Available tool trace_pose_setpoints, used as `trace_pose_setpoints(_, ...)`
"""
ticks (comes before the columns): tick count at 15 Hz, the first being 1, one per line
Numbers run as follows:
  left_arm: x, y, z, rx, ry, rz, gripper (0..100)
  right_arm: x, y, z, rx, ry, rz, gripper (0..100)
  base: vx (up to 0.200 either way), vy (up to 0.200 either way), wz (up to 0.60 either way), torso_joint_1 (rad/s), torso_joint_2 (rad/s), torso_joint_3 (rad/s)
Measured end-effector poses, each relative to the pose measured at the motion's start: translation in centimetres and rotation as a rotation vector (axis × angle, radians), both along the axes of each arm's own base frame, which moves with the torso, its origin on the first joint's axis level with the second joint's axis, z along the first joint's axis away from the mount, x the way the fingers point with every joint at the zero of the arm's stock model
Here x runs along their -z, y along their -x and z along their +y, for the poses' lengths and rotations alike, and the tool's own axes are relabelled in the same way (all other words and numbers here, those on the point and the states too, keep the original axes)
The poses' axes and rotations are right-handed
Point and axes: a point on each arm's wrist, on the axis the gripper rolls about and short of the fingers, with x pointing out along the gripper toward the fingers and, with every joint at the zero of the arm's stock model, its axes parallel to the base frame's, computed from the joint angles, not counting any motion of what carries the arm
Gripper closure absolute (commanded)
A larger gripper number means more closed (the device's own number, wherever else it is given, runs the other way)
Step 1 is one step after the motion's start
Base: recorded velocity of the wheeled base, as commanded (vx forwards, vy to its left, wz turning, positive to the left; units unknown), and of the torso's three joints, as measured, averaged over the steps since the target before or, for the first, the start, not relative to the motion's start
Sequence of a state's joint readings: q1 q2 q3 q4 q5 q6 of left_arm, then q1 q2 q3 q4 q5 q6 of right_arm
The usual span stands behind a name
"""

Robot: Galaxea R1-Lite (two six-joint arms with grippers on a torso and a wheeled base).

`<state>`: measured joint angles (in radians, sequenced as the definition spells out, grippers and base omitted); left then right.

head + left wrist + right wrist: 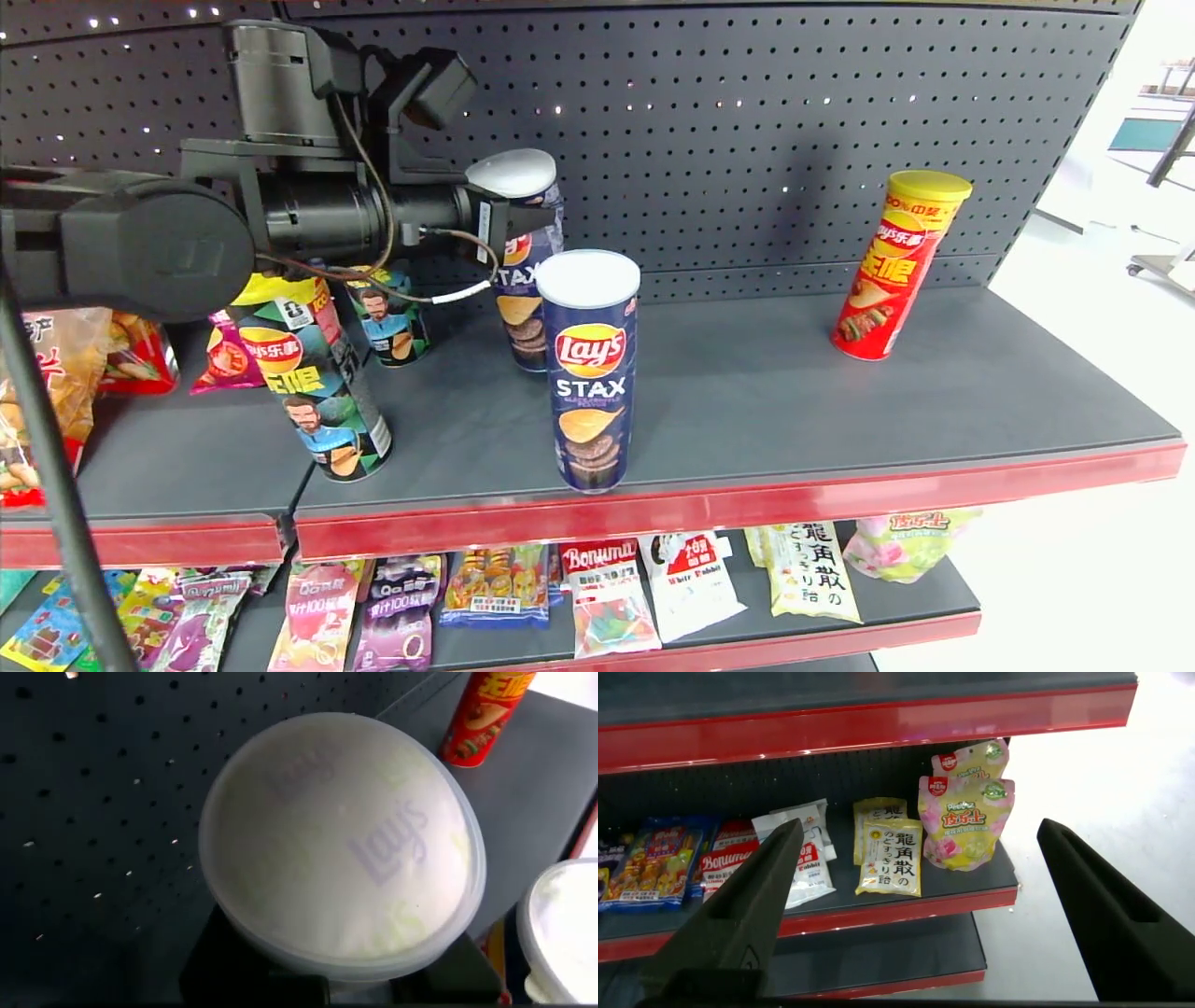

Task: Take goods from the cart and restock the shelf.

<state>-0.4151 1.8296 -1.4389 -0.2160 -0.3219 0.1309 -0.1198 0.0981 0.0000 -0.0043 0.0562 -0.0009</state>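
My left gripper (523, 224) is at the back of the dark shelf (775, 401), shut on the upper part of a dark blue chips can (529, 308) with a white lid (341, 849). That can stands upright close to the pegboard wall. A second dark blue chips can (590, 373) stands upright near the shelf's front edge, just right of the held one; its lid (565, 933) is on. A red chips can (896, 266) stands at the back right, and the red can (481, 719) is beyond the lid. My right gripper (920, 924) is open and holds nothing, facing the lower shelves.
A multicoloured can (313, 383) and a smaller one (392, 322) stand left of the held can, with snack bags (56, 373) farther left. The lower shelf (878, 915) carries several snack bags. A black pole (47, 439) crosses the left foreground. The shelf's right half is mostly bare.
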Motion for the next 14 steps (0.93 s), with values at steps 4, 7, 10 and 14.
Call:
trace_pose_setpoints(4, 0.2, -1.2, -1.2, 0.028, 0.006, -0.008, 100, 0.0, 0.0, 0.0, 0.000, 0.000, 0.000, 0, 0.000, 0.000, 0.00, 0.000, 0.00, 0.000)
trace_pose_setpoints(7, 0.8, -2.3, -1.8, 0.028, 0.005, -0.002, 100, 0.0, 0.0, 0.0, 0.000, 0.000, 0.000, 0, 0.000, 0.000, 0.00, 0.000, 0.00, 0.000)
trace_pose_setpoints(10, 1.1, -3.0, -2.3, 0.033, 0.006, 0.000, 100, 0.0, 0.0, 0.0, 0.000, 0.000, 0.000, 0, 0.000, 0.000, 0.00, 0.000, 0.00, 0.000)
trace_pose_setpoints(14, 1.4, -3.3, -2.6, 0.036, 0.005, 0.004, 100, 0.0, 0.0, 0.0, 0.000, 0.000, 0.000, 0, 0.000, 0.000, 0.00, 0.000, 0.00, 0.000)
